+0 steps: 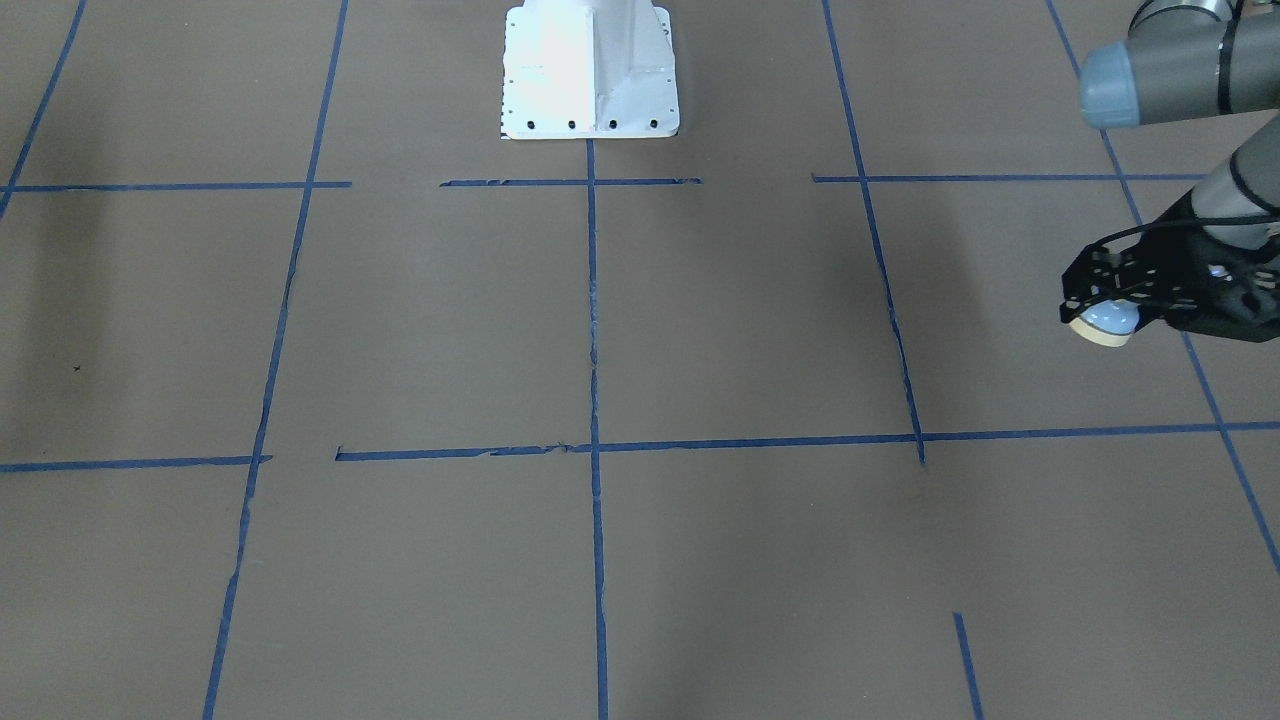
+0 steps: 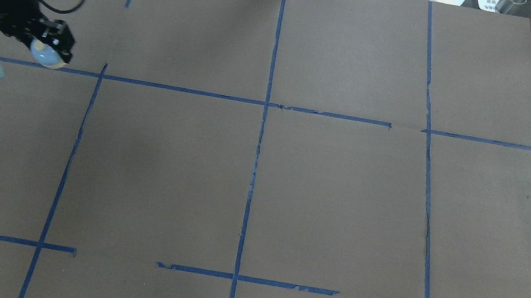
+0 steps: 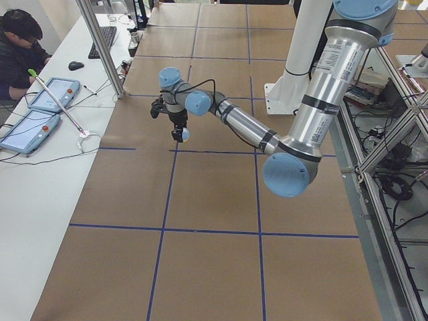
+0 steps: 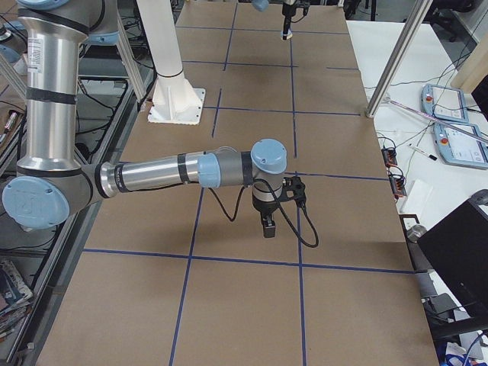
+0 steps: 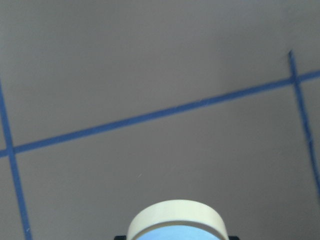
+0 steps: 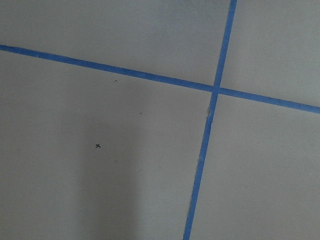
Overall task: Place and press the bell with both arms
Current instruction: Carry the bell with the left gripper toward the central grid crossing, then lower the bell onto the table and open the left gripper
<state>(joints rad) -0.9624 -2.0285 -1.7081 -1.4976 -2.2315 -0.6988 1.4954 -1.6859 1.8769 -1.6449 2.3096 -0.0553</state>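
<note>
We are in the placing step. Our left pincer (image 1: 1098, 312) is closed on the light-blue dome of the call bell (image 2: 46, 55), with the cream base ring hanging just below its tips and facing the brown paper tabletop (image 2: 333, 198). From the side view we judge that the bell is held clear of the surface and not yet set down, though the gap is hard to read.

The next move calls for carrying the bell across toward the middle of the table, then lowering it until the base ring sits flat, then a release that does not drag or tip the bell. Only after that can the cream button be pressed, and we cannot see it, since it is hidden between the fingers.

Our right pincer (image 4: 268, 227) hangs well apart from the left one, at the opposite end of the tabletop. It shows only in the side view, so we cannot tell whether it is wide or narrow. We judge that it has a long reach to make before it can take part.

Directly beneath the left pincer we see only paper and blue tape lines (image 5: 150, 116), one running just ahead of the bell. The white pedestal base (image 1: 590, 70) stands well off to the side, so we see nothing in the way of the descent
</note>
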